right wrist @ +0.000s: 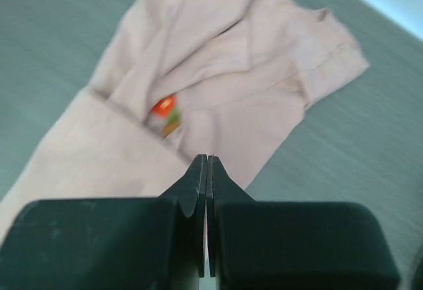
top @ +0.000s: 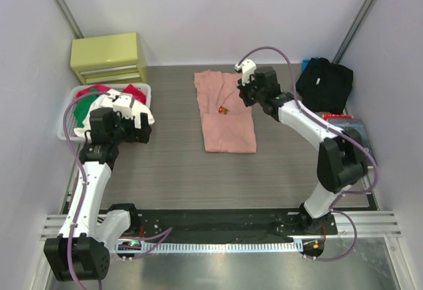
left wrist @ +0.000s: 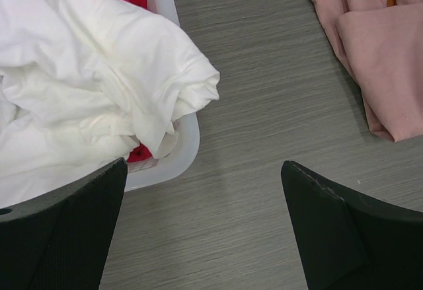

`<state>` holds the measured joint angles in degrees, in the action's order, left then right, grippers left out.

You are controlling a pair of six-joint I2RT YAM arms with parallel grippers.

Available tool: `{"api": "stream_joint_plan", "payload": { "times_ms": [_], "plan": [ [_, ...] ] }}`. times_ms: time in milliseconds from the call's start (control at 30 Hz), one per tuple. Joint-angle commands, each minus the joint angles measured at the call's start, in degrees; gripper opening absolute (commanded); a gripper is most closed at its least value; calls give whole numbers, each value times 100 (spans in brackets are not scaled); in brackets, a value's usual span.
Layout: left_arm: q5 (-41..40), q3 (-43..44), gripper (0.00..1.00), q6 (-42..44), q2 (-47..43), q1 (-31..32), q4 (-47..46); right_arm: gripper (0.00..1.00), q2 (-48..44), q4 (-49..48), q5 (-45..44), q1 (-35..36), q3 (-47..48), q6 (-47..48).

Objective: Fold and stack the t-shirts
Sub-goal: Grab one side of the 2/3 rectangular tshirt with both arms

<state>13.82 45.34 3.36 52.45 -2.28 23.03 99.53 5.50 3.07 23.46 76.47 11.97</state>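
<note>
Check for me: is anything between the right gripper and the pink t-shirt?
Nothing visible. The shut right gripper points straight at the pink t-shirt, with no object between them. The black t-shirt lies apart, farther right.

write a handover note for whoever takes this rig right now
Left claw: open, empty, hovering by the white basket of clothes.
Right claw: shut, nothing visibly held, above the pink t-shirt.
Pink t-shirt: mid-table, folded lengthwise into a strip. Black t-shirt: folded, on the stack at the back right.
Done: the pink one's lengthwise fold, it seems.
Left: finish folding pink, stack it, then fold and stack the clothes in the basket.
</note>
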Motion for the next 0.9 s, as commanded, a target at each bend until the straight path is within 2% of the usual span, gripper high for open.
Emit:
{"api": "stream_joint_plan", "payload": {
  "times_ms": [0, 67, 100, 133, 167, 200, 233, 333, 400, 433, 467, 500, 533, 567, 600, 733, 867],
  "plan": [
    [524, 492, 100, -72, 492, 8, 272, 1, -1380, 1432, 1622, 0, -738, 23],
    [665, 974, 100, -46, 888, 140, 814, 1, -1663, 2267, 1487, 35, -948, 165],
    [752, 1203, 100, 7, 1134, 428, 1113, 1, -1838, 2402, 1390, 9, -1106, 270],
    [779, 1710, 100, 86, 1737, 578, 1395, 1, -2301, 2386, 893, -26, -1325, 341],
    [806, 1984, 100, 147, 2030, 754, 1998, 4, -2497, 2273, 697, -78, -1728, 411],
    [1058, 2213, 100, 148, 2294, 1025, 2152, 10, -2673, 2254, 608, -288, -1862, 464],
    [1374, 2529, 100, 122, 2792, 1115, 2275, 32, -2841, 2263, 650, -438, -1950, 464],
    [2620, 3049, 100, -107, 3716, 1362, 2600, 60, -2869, 2421, 1018, -868, -2030, 184],
    [2871, 3566, 100, 103, 4271, 1563, 2899, 64, -2711, 2439, 1607, -992, -2048, -53],
    [2915, 3691, 100, 156, 4483, 1617, 3075, 64, -2632, 2447, 1809, -1045, -2031, -37],
    [2933, 3797, 100, 244, 4850, 1687, 3094, 57, -2466, 2465, 2020, -1054, -1961, -19],
    [2916, 3954, 100, 262, 4958, 1818, 3076, 42, -2351, 2474, 2013, -1046, -1908, -28],
    [2942, 4034, 81, 323, 5055, 1906, 3024, 2, -2246, 2491, 2005, -1046, -1829, -19],
    [2898, 4122, 34, 376, 5169, 2003, 2997, 1, -2062, 2509, 2048, -1046, -1663, -2],
    [2837, 4314, 0, 385, 5223, 2239, 2980, 1, -1990, 2526, 2153, -1046, -1583, 103],
    [2398, 4475, 0, 359, 5320, 2759, 2787, 1, -1507, 2535, 2286, -871, -1127, 112],
    [1853, 4272, 0, 148, 5188, 3032, 2050, 1, -1111, 2308, 1987, -440, -1020, 157]
  ]
}}
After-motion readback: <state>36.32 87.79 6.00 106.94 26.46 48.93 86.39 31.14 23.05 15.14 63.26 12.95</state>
